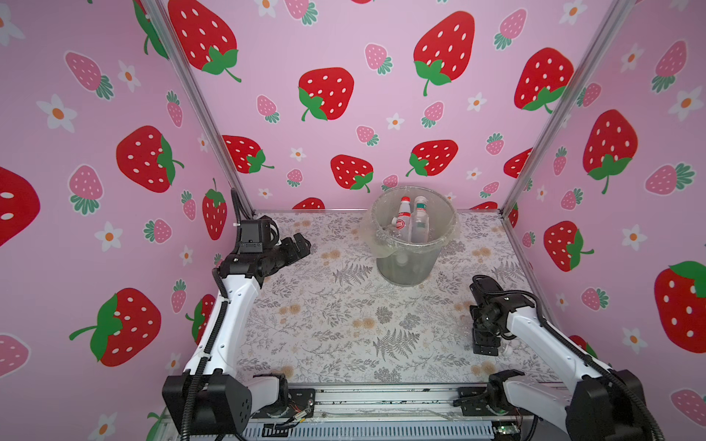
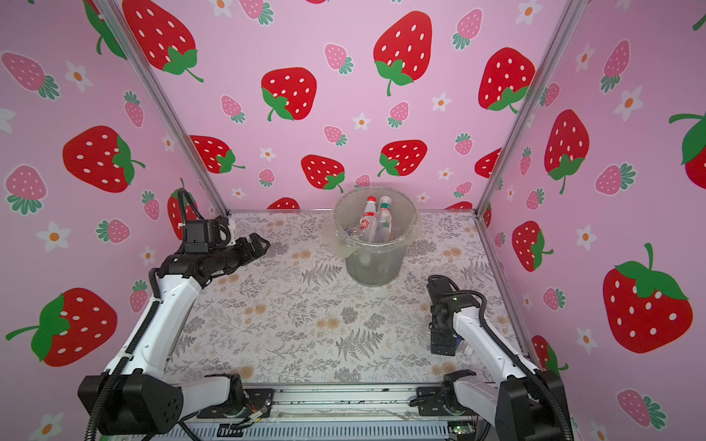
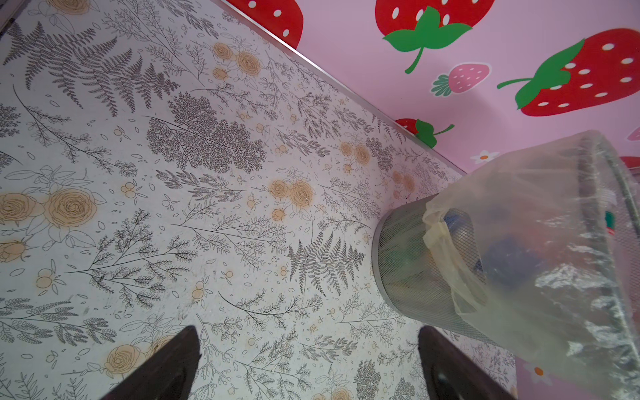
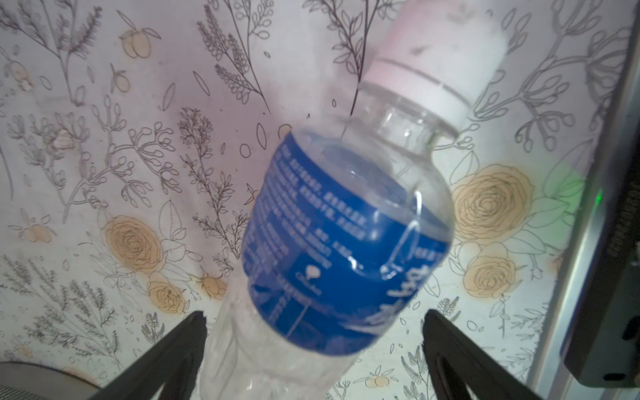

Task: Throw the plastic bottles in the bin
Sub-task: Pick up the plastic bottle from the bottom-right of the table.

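One plastic bottle (image 4: 346,235), clear with a blue label and a white cap, lies on the flowered table near the right wall. My right gripper (image 4: 313,313) points down over it, open, its fingers either side of the bottle's lower body. In both top views the bottle's cap (image 1: 506,348) (image 2: 465,348) peeks out beside the right gripper (image 1: 485,348) (image 2: 443,349), with a bit of the blue label in the top right one. The bin (image 1: 405,271) (image 2: 374,271) (image 3: 408,263), grey mesh with a clear liner, stands at the back. Inside it lean a red-capped bottle (image 1: 404,214) and a clear one (image 1: 420,223). My left gripper (image 1: 301,243) (image 2: 259,244) (image 3: 308,329) is open and empty, left of the bin.
Pink strawberry walls close in the table on three sides, with metal posts at the back corners. A metal rail (image 1: 382,397) runs along the front edge between the arm bases. The liner's loose edge (image 3: 446,256) hangs over the bin's side.
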### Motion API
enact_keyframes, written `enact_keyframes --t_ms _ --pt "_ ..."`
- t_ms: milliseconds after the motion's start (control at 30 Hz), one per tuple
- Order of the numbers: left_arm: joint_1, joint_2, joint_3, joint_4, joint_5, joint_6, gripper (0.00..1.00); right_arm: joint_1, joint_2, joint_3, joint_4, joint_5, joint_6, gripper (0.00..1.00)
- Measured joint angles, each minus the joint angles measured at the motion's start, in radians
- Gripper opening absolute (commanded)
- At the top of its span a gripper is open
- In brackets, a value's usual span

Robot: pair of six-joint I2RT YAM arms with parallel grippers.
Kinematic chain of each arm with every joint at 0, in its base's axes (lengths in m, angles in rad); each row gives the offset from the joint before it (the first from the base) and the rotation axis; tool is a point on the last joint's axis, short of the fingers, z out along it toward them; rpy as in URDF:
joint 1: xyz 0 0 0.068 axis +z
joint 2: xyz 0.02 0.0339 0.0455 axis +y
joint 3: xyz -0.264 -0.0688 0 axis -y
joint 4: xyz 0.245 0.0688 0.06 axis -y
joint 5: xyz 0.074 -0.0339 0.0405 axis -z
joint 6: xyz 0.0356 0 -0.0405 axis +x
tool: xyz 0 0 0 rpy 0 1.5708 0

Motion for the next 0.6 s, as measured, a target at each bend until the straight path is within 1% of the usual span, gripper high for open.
enact_keyframes --t_ms 200,267,367,500,600 --pt "0.004 0.000 0.000 0.000 0.000 -0.001 1.00 -0.061 0.050 -0.018 0.057 -0.018 0.000 0.99" --pt "0.005 0.001 0.000 0.000 0.002 -0.003 1.00 -0.066 0.074 -0.026 0.090 -0.027 -0.001 0.96" --pt "0.010 0.005 0.000 0.000 0.010 -0.008 1.00 -0.069 0.090 -0.062 0.144 -0.042 -0.009 0.93" --pt "0.014 0.008 0.000 0.000 0.018 -0.014 1.00 -0.069 0.091 -0.074 0.154 -0.040 -0.018 0.85" --pt "0.016 0.009 0.000 0.001 0.019 -0.015 0.99 -0.069 0.089 -0.074 0.157 -0.024 -0.022 0.81"
